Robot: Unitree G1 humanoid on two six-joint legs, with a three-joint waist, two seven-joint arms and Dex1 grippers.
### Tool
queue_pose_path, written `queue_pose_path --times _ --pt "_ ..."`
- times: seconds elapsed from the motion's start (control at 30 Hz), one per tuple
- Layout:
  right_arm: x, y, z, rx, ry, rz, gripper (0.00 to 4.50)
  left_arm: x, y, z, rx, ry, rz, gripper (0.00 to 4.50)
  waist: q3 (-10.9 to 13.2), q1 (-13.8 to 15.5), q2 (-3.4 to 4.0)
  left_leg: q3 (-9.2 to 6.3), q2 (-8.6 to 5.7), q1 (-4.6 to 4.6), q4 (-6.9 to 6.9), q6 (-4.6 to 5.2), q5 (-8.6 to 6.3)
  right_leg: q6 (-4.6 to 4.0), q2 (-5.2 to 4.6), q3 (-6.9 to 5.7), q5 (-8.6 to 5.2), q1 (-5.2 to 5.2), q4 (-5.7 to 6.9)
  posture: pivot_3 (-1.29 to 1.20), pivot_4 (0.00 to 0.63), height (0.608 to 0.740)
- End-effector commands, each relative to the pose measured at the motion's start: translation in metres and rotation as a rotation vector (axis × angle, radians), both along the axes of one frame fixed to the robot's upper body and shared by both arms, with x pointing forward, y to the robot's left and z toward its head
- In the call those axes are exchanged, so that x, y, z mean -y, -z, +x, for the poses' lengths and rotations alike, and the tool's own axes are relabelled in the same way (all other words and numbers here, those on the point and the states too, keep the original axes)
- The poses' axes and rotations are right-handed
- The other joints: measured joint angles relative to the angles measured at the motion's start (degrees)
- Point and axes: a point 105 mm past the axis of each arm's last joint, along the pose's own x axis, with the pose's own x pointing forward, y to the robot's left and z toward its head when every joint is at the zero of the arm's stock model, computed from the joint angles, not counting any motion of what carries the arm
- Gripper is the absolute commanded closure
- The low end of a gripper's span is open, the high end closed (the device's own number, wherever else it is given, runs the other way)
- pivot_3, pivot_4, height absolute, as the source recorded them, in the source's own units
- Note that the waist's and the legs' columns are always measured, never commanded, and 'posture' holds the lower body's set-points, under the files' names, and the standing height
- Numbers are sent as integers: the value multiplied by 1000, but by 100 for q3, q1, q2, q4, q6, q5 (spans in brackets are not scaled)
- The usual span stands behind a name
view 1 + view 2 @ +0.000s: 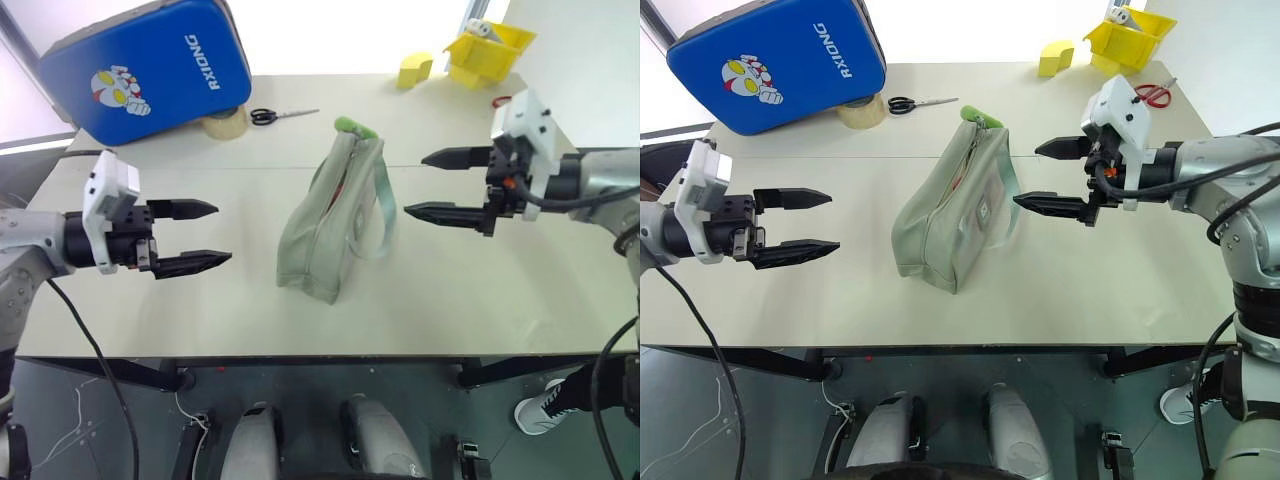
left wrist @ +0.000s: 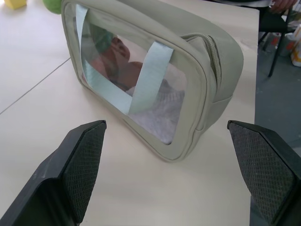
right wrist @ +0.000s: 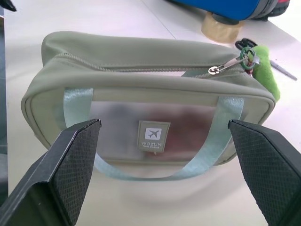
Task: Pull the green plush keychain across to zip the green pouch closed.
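Pale beige surface [image 1: 200,320] carries everything, with a thin seam running across it behind the middle. Standing upright near its centre is the green pouch [image 1: 325,235], a sage fabric bag with a clear front window, light teal straps [image 3: 75,106] looped over that window and a small grey label [image 3: 154,136] sewn between them. Reddish and white contents show dimly through the window. Its zipper runs along the top, and the metal pull [image 3: 225,66] sits at the far end of the pouch, where the green plush keychain [image 1: 355,127] hangs from a ring just beyond the pouch's end.

To the pouch's left, apart from it, the left gripper [image 1: 195,236] hovers with its two black fingers spread wide and holding nothing, pointing toward the pouch's side. To the right, the right gripper [image 1: 445,185] hangs near the straps, also spread wide and empty, not touching the pouch.

Farther back on the left lies a big blue case [image 1: 150,65] with a cartoon figure on it. Just beside it sit a roll of tape [image 1: 224,122] and black-handled scissors [image 1: 275,116]. At the far right are a yellow block [image 1: 414,70] and a yellow bin [image 1: 488,52], with red-handled scissors [image 1: 1153,94] close by
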Motion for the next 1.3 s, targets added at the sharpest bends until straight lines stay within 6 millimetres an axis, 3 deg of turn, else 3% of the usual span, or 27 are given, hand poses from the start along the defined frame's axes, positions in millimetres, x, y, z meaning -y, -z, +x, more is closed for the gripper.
queue_pose_path --times 0.03,0.27,0.37,0.57,0.7,0.83,1.03,1.3 --pt "-13 -21 6 -94 37 93 0 -1 -13 -1 62 2 -3 97 0 -21 0 0 0 0 0 0 0 0 0 0 0 0 0 0 150 737" --pt "-38 -20 29 -424 189 131 0 1 -12 2 66 14 -3 97 0 3 1 2 3 -9 -7 0 0 -6 3 0 2 -17 1 0 150 737" --pt "-50 -23 29 -453 193 116 0 2 -10 3 67 17 -2 97 0 11 1 6 0 -27 -7 0 0 -5 -3 2 2 -31 -2 0 150 737" --pt "-42 -11 42 -503 306 75 0 2 -9 1 69 16 -3 97 -1 -2 0 7 -1 -30 -7 0 0 -5 -4 2 3 -36 -2 0 150 737" --pt "-57 -1 44 -563 282 83 0 3 -6 1 65 15 -2 97 -1 -36 0 8 1 -29 -8 0 0 -5 -1 3 3 -38 -1 0 150 737" --pt "-65 8 52 -593 314 96 1309 5 -5 3 67 21 4 0 -1 -94 0 5 3 -29 -10 0 0 -5 3 3 3 -39 1 0 150 737" --pt "-61 -5 49 -563 310 91 4392 4 -6 4 73 21 13 0 -1 -97 0 7 0 -30 -9 0 0 -4 -4 3 3 -36 -1 0 150 737" --pt "-57 -25 49 -365 97 -67 4458 5 -4 5 80 26 25 0 1 -143 2 7 0 -30 -15 1 -1 -4 -1 2 3 -40 -5 0 150 737"
